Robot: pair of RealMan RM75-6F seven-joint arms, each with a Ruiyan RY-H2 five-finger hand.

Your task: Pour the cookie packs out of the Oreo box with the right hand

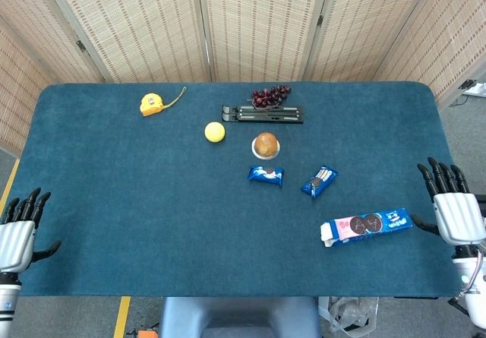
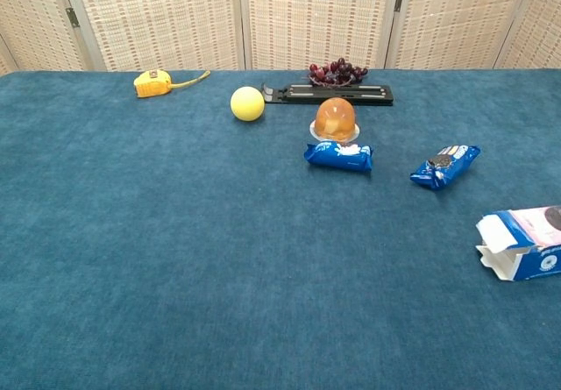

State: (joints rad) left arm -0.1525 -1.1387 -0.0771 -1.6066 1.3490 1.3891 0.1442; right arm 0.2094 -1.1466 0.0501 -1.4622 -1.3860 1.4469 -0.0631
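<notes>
The blue Oreo box point(image 1: 366, 225) lies flat on the table near the front right, its open end point(image 2: 500, 248) facing left. Two blue cookie packs lie on the cloth: one point(image 1: 266, 174) in front of the orange pastry, the other point(image 1: 319, 181) further right, also seen as pack point(image 2: 338, 156) and pack point(image 2: 445, 165). My right hand point(image 1: 454, 209) is open, fingers spread, just right of the box and off the table edge, not touching it. My left hand point(image 1: 18, 228) is open at the front left edge. Neither hand shows in the chest view.
At the back lie a yellow tape measure point(image 1: 153, 104), a yellow ball point(image 1: 215, 131), a black bar-shaped tool point(image 1: 263, 114), dark grapes point(image 1: 270, 94) and an orange pastry on a small dish point(image 1: 266, 145). Blue cloth point(image 1: 137, 201) covers the table.
</notes>
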